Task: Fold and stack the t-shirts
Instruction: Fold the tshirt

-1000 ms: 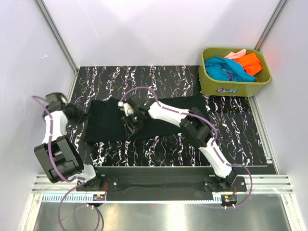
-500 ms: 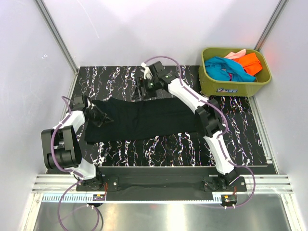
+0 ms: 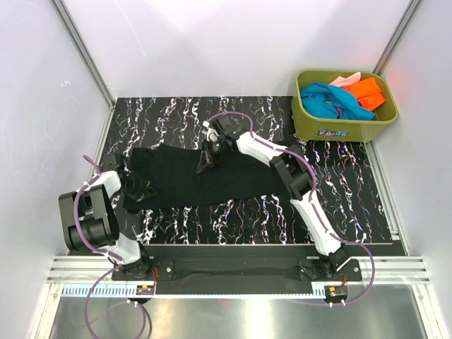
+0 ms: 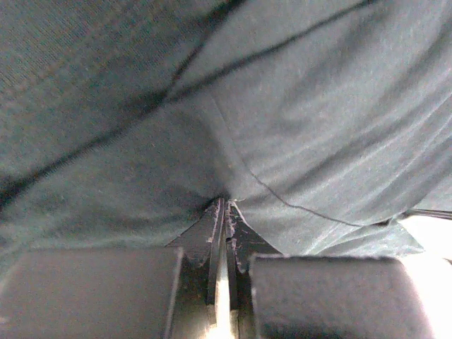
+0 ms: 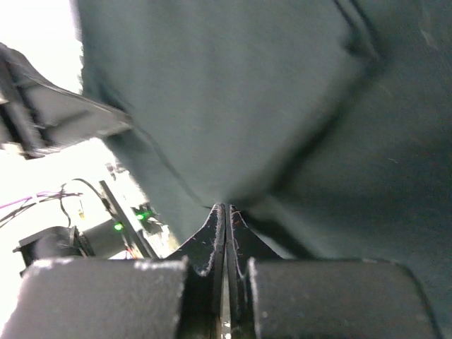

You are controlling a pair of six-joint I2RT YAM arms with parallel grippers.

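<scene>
The black t-shirt (image 3: 240, 176) lies spread in a long band across the dark marbled table (image 3: 339, 183). At its left end my left gripper (image 3: 139, 189) is shut on a pinch of the cloth. In the left wrist view the gripper (image 4: 226, 203) has its jaws pressed together, and black fabric (image 4: 318, 106) is bunched at the tips. My right gripper (image 3: 207, 160) is shut just above the shirt near its upper middle edge. The right wrist view shows that gripper (image 5: 226, 207) closed, with cloth (image 5: 247, 92) lying below the tips. Teal (image 3: 326, 99), orange (image 3: 366, 92) and pink (image 3: 346, 79) t-shirts sit in the tub.
The olive-green tub (image 3: 339, 128) stands at the table's back right corner. White walls with metal corner posts close in the table on three sides. The arms' bases sit on the rail at the near edge.
My right gripper came back from the table's far edge over the shirt's upper middle and shut. The left gripper closed at the shirt's left end, shifting slightly nearer.
</scene>
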